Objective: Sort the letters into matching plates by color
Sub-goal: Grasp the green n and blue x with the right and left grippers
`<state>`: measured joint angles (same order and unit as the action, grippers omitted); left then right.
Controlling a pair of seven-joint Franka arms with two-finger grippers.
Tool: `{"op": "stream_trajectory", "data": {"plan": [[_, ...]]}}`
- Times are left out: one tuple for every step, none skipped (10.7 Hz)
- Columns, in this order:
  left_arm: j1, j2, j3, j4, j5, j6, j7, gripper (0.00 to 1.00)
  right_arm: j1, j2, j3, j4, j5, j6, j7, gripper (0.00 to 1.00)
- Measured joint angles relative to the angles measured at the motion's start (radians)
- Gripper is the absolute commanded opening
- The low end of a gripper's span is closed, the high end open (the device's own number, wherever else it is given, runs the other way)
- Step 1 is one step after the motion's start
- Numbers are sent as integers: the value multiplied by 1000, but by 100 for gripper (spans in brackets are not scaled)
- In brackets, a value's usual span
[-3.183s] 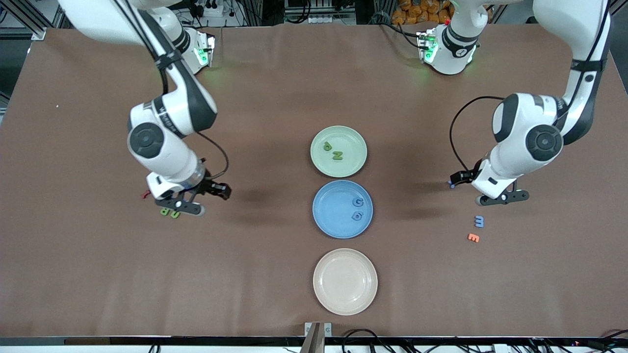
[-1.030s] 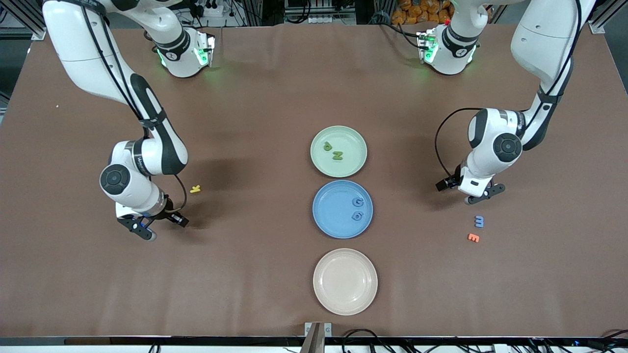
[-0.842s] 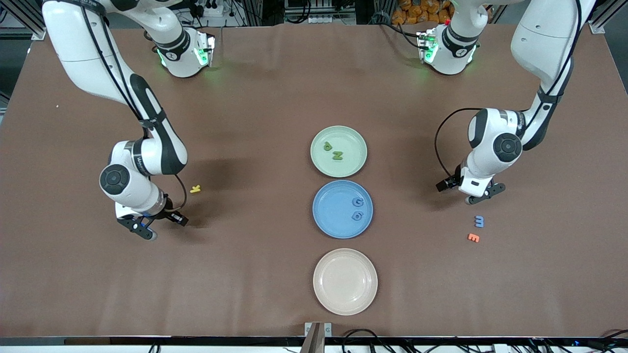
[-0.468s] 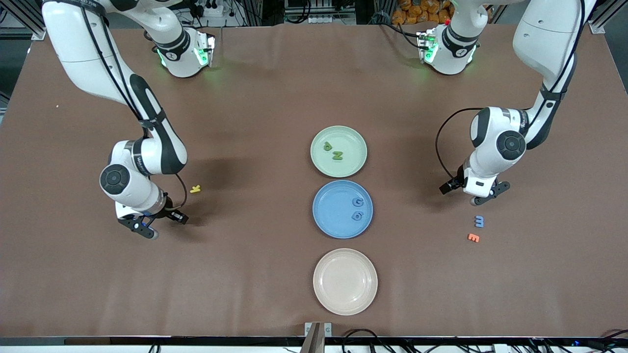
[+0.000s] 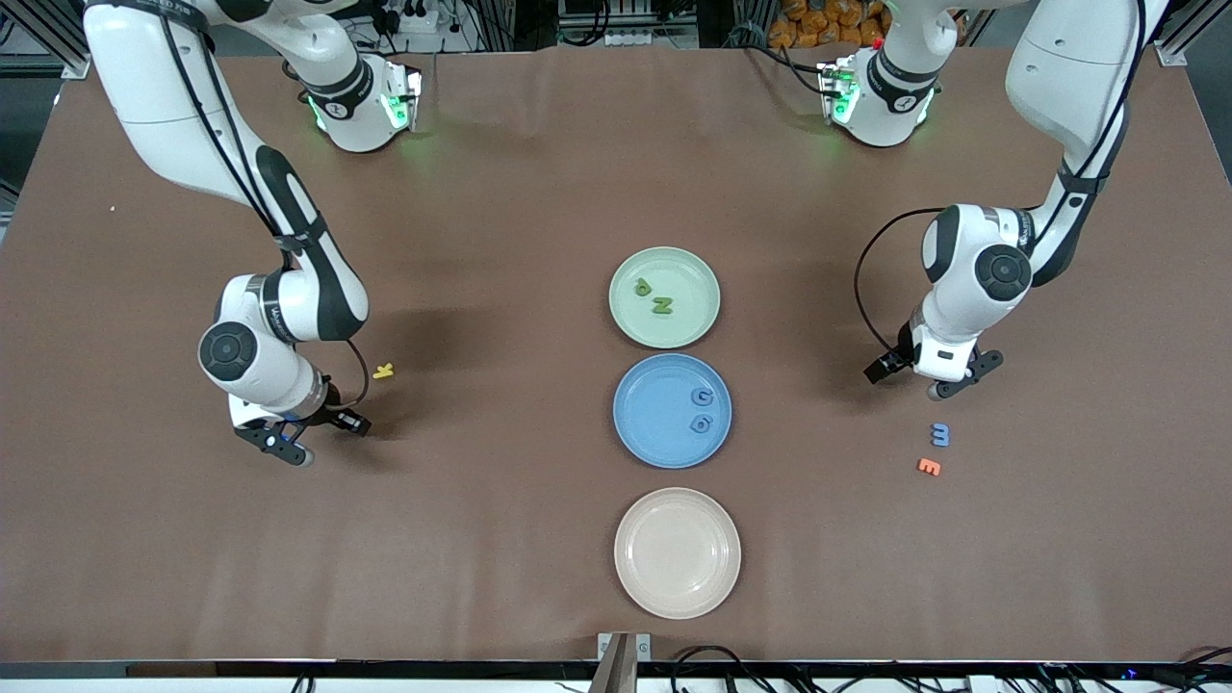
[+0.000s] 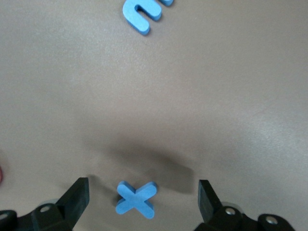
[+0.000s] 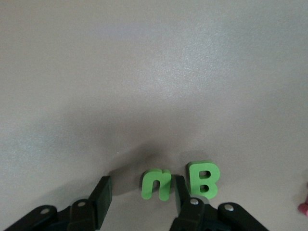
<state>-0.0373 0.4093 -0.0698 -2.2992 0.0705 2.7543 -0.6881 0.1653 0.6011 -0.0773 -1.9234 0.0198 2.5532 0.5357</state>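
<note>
The pale green plate (image 5: pixel 688 279) holds two green letters (image 5: pixel 662 306). The blue plate (image 5: pixel 650 414) holds two blue letters (image 5: pixel 702 396). My right gripper (image 5: pixel 289 445) is low at the table, open, with a green n (image 7: pixel 156 184) between its fingers (image 7: pixel 102 193); a green B (image 7: pixel 203 179) lies just outside one finger. My left gripper (image 5: pixel 948 380) is low and open around a blue X (image 6: pixel 136 199). In the wrist views the right gripper (image 7: pixel 142 192) and the left gripper (image 6: pixel 143 197) both straddle their letters without touching. Another blue letter (image 5: pixel 939 435) lies on the table, nearer the front camera than the left gripper, and shows in the left wrist view (image 6: pixel 144 14).
A beige plate (image 5: pixel 677 551) sits nearest the front camera, in line with the other two plates. A yellow letter (image 5: pixel 384 370) lies beside the right arm's wrist. An orange letter (image 5: pixel 928 467) lies next to the loose blue letter. A red piece (image 7: pixel 303 207) shows beside the green B.
Both grippers have come down from above to table level. Over the last second the left gripper has shifted slightly toward its end of the table; the right gripper has barely moved.
</note>
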Motion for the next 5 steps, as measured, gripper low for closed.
{"op": "stream_trajectory", "data": {"plan": [[0,-2,0,-8,0,2,0,100,0,0,0,-1,0,0,-2,38],[0,-4,0,-13,0,3,0,100,0,0,0,-1,0,0,-2,32],[0,-6,0,-16,0,3,0,100,0,0,0,-1,0,0,-4,24],[0,-9,0,-19,0,3,0,100,0,0,0,-1,0,1,-4,16],[0,-12,0,-21,0,3,0,100,0,0,0,-1,0,1,-6,5]]}}
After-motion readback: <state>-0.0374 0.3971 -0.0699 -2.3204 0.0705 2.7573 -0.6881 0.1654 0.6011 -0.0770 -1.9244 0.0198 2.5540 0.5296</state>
